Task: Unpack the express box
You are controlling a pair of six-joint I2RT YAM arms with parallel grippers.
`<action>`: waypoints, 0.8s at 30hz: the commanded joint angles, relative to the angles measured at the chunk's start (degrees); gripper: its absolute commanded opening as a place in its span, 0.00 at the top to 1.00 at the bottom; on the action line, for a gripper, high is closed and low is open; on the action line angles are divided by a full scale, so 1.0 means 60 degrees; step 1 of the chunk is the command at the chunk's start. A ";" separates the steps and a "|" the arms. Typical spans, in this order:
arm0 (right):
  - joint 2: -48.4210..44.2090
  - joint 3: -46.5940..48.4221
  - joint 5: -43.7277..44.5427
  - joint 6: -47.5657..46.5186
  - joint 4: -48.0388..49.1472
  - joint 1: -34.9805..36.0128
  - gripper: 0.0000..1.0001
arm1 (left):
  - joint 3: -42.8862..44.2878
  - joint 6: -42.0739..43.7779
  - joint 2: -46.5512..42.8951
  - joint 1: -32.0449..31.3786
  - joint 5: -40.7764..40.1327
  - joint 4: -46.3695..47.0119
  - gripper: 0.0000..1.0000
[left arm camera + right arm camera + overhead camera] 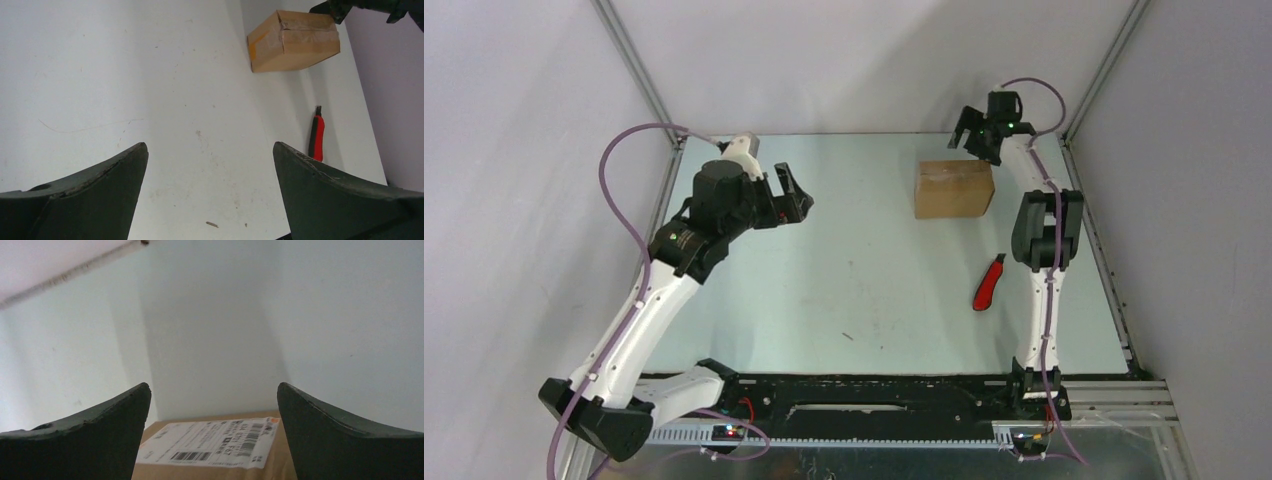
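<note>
At the near edge of the table [864, 330], where our two arms are bolted, nothing of the task lies within easy reach. A little farther in, on the right side, the red-handled knife [989, 283] lies flat on the table near our right arm, and neither claw touches it.

Farther again, on the left side, our left claw [210, 146] hangs above bare table with its fingers spread wide and nothing between them. From there the express box [954, 188] lies well apart, off to the right and somewhat farther back.

The box sits closed on the far right part of the table. Its long axis runs left to right, roughly along the far edge.

Farthest of all, our right claw [212, 386] hovers just above and behind the box's far right corner, fingers fully apart and empty. In its own wrist view the box shows only at the bottom edge, between the two fingers, with a white shipping label [215, 442] on the face turned toward it.

We judge that the right arm is much the nearer. The box lies just below it and toward the near side, so a short descent should bring its fingers astride the carton.
</note>
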 commanded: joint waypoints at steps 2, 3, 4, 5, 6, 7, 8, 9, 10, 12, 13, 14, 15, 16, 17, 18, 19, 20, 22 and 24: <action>0.0015 -0.0211 -0.0062 -0.0391 -0.0383 0.0830 0.00 | -0.0180 -0.0350 0.0206 0.0184 -0.0079 0.0395 0.02; -0.0109 -0.0426 -0.0190 -0.0474 -0.0298 0.0950 0.00 | -0.0222 -0.0392 0.0224 0.0208 -0.0169 0.0396 0.02; -0.0198 -0.0610 -0.0285 -0.0565 -0.0253 0.1091 0.00 | -0.0259 -0.0464 0.0235 0.0238 -0.0244 0.0401 0.02; -0.0326 -0.0796 -0.0350 -0.0651 -0.0214 0.1252 0.00 | -0.0320 -0.0494 0.0241 0.0277 -0.0281 0.0424 0.02; -0.0445 -0.0997 -0.0457 -0.0753 -0.0171 0.1408 0.00 | -0.0384 -0.0585 0.0260 0.0315 -0.0329 0.0465 0.02; -0.0557 -0.1193 -0.0543 -0.0874 -0.0145 0.1597 0.00 | -0.0457 -0.0650 0.0255 0.0363 -0.0373 0.0483 0.02; -0.0712 -0.1347 -0.0588 -0.0967 -0.0169 0.1778 0.00 | -0.0537 -0.0721 0.0265 0.0413 -0.0379 0.0533 0.02; -0.0839 -0.1555 -0.0715 -0.1039 -0.0140 0.1968 0.00 | -0.0604 -0.0781 0.0288 0.0482 -0.0375 0.0594 0.02; -0.0952 -0.1777 -0.0828 -0.1104 -0.0079 0.2228 0.00 | -0.0652 -0.0847 0.0317 0.0545 -0.0372 0.0642 0.02; -0.1255 -0.2227 -0.0961 -0.1197 0.0042 0.2624 0.00 | -0.0682 -0.0900 0.0435 0.0663 -0.0339 0.0665 0.02; -0.1396 -0.2452 -0.1027 -0.1223 0.0125 0.2826 0.00 | -0.0690 -0.0924 0.0487 0.0722 -0.0336 0.0641 0.02; -0.1562 -0.2698 -0.1131 -0.1191 0.0185 0.3022 0.00 | -0.0683 -0.0953 0.0532 0.0777 -0.0336 0.0621 0.02; -0.1709 -0.2960 -0.1215 -0.1144 0.0260 0.3225 0.00 | -0.0714 -0.0980 0.0558 0.0833 -0.0347 0.0622 0.02; -0.1908 -0.3229 -0.1259 -0.1062 0.0332 0.3392 0.00 | -0.0756 -0.1020 0.0561 0.0873 -0.0371 0.0640 0.02; -0.2115 -0.3570 -0.1328 -0.0979 0.0469 0.3585 0.00 | -0.0836 -0.1084 0.0554 0.0920 -0.0359 0.0672 0.02; -0.2325 -0.3893 -0.1297 -0.0851 0.0583 0.3783 0.00 | -0.0929 -0.1128 0.0548 0.0948 -0.0308 0.0762 0.02; -0.2562 -0.4200 -0.1104 -0.0579 0.0606 0.3958 0.00 | -0.1012 -0.1169 0.0545 0.0963 -0.0263 0.0799 0.02; -0.2795 -0.4532 -0.0979 -0.0267 0.0613 0.4132 0.00 | -0.1093 -0.1232 0.0548 0.0975 -0.0219 0.0820 0.02; -0.3315 -0.5334 -0.0795 0.0395 0.0570 0.4448 0.00 | -0.1343 -0.1376 0.0536 0.0979 -0.0022 0.0871 0.02; -0.3990 -0.6153 -0.0245 0.0877 0.0825 0.4810 0.00 | -0.1670 -0.1492 0.0476 0.0979 0.0253 0.1005 0.02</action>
